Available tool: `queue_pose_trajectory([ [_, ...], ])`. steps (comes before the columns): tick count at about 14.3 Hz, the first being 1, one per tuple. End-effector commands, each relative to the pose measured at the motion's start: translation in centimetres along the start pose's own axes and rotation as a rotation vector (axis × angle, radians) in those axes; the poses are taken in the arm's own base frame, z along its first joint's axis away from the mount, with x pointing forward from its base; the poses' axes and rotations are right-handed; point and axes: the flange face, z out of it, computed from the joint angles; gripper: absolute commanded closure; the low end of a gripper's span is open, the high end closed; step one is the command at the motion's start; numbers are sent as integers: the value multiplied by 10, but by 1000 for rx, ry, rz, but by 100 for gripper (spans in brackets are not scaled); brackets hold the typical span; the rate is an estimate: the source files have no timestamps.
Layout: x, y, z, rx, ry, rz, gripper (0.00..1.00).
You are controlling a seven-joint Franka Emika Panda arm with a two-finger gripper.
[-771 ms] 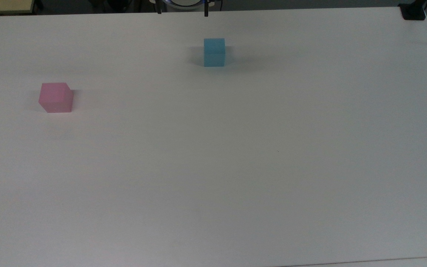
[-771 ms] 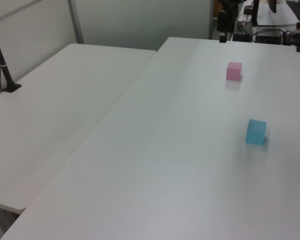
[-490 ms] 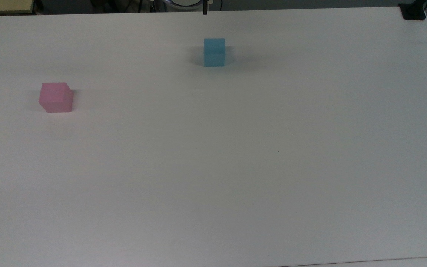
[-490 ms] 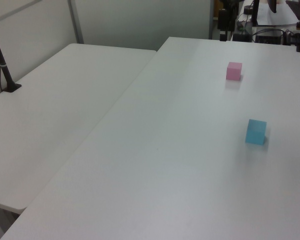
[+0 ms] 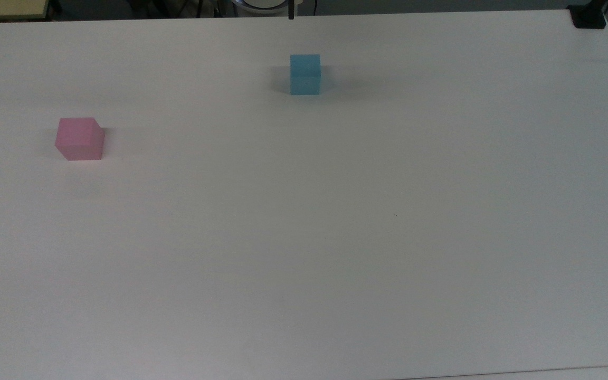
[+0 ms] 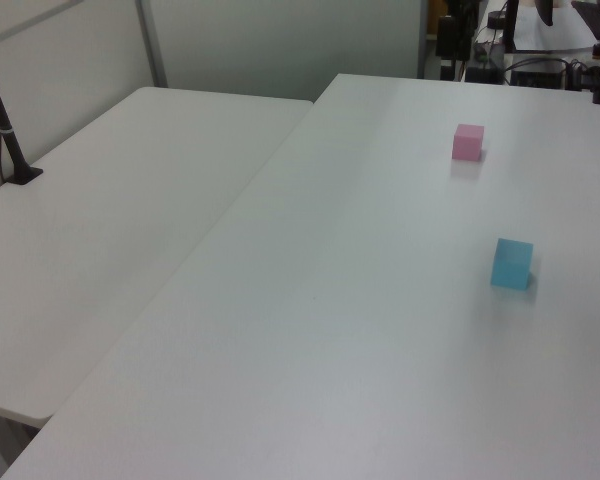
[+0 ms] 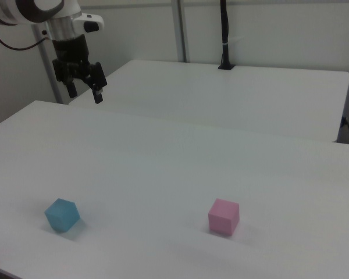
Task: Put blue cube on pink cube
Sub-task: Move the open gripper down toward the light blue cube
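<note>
robot arm (image 7: 29, 9) cut off by right view's top-left corner

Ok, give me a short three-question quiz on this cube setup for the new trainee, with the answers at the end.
1. True or false: the blue cube already sits on the pink cube.
2. In the right view, where is the end effector? A) closed on the blue cube B) up in the air with its fingers spread, holding nothing C) resting on the pink cube
3. In the top view, which cube lies nearer the top view's left edge?

Key:
1. False: both rest apart on the white table.
2. B
3. The pink cube.
</note>
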Motion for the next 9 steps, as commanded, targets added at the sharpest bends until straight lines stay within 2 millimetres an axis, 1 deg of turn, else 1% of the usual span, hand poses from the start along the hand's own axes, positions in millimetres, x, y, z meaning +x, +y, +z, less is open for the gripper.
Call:
queue_pose_trajectory([
  [1, -11, 3, -1, 16, -23, -23, 0],
  [2, -14, 5, -6, 18, -15, -23, 0],
  [4, -17, 6, -6, 19, -16, -22, 0],
  [6, -38, 9, -5, 27, -17, -27, 0],
  [9, -81, 6, 3, 36, -42, -56, 0],
])
